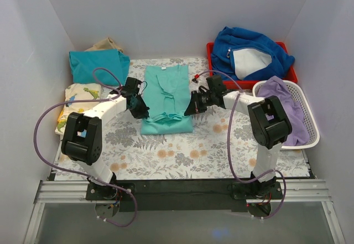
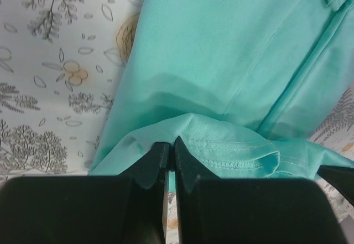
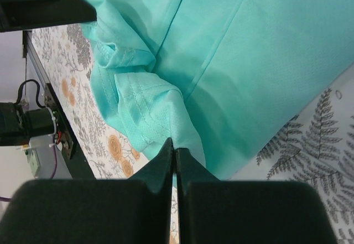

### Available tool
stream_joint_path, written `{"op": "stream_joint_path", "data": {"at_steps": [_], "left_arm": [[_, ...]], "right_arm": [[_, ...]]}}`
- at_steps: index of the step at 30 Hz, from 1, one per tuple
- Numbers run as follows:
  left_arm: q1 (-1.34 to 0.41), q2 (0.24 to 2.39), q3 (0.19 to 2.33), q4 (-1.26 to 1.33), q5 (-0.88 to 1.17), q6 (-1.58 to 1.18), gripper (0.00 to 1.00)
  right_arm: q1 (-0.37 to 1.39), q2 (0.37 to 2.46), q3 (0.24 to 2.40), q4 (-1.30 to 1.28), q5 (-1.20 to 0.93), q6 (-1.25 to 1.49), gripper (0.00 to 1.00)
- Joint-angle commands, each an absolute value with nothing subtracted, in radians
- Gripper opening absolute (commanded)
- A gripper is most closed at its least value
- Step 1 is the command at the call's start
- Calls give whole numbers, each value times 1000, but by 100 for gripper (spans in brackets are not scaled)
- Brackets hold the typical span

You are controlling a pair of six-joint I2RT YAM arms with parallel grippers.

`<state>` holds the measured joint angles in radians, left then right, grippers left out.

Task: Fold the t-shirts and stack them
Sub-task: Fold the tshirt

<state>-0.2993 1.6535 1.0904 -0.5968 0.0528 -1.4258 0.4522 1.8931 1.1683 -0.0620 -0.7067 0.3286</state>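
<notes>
Two corners pinched: mint t-shirt [image 1: 167,97], near hem.
Closed tight, one hem corner each: left fingers [image 2: 157,164] and right fingers [image 3: 160,166]; garment lies as a long folded strip on the table [image 1: 166,155], between the arms. Cloth thin, light, limp: likely to sag between grips and slip; stitched hem judged the surest hold.

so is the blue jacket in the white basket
No, the blue jacket lies in the red bin; the white basket holds purple cloth.
</notes>
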Motion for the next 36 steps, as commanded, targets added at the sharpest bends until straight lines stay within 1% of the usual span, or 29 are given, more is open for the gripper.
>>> {"op": "stream_joint_path", "data": {"at_steps": [1, 4, 5, 6, 7, 8, 9, 10, 11, 12, 13, 16, 17, 19, 20, 21, 22, 26, 32, 36], "left_arm": [[-269, 1684, 1160, -554, 77, -1393, 0], [-259, 1729, 1195, -561, 81, -1387, 0], [-256, 1736, 1193, -558, 83, -1385, 0], [-255, 1744, 1192, -551, 84, -1384, 4], [-249, 1750, 1192, -549, 86, -1382, 17], [-245, 1755, 1192, -551, 78, -1381, 28], [-241, 1758, 1195, -560, 62, -1379, 40], [-232, 1753, 1203, -564, 48, -1379, 55], [-226, 1749, 1204, -565, 19, -1376, 64], [-221, 1741, 1207, -565, 12, -1371, 68], [-212, 1727, 1212, -565, -20, -1365, 74], [-203, 1703, 1249, -577, -51, -1341, 75], [-202, 1675, 1255, -575, -52, -1339, 76], [-202, 1643, 1250, -557, -11, -1333, 76], [-202, 1609, 1244, -546, 21, -1328, 76], [-202, 1592, 1221, -511, 59, -1322, 76], [-202, 1582, 1213, -499, 134, -1316, 76], [-202, 1572, 1184, -473, 302, -1312, 76], [-202, 1626, 1112, -379, 530, -1322, 75], [-202, 1703, 1114, -351, 618, -1313, 73]], "right_arm": [[439, 1927, 1238, -69, -745, 307, 1], [436, 1956, 1262, -74, -744, 304, 2], [431, 1968, 1269, -72, -733, 302, 9], [428, 1974, 1275, -72, -726, 299, 12], [425, 1977, 1278, -74, -712, 284, 16], [422, 1976, 1279, -72, -695, 270, 23], [419, 1971, 1282, -72, -646, 256, 27], [414, 1962, 1288, -72, -614, 227, 29], [408, 1944, 1290, -72, -585, 212, 34], [403, 1930, 1293, -72, -528, 195, 35], [391, 1915, 1299, -74, -500, 183, 36], [382, 1846, 1307, -80, -419, 135, 38], [380, 1809, 1307, -83, -402, 118, 41], [380, 1778, 1308, -94, -402, 115, 42], [380, 1755, 1299, -97, -408, 123, 45], [382, 1749, 1296, -98, -438, 149, 46], [385, 1746, 1293, -103, -468, 155, 46], [422, 1752, 1267, -97, -552, 195, 47], [474, 1837, 1295, -81, -610, 244, 46], [488, 1887, 1322, -78, -626, 255, 46]]}}
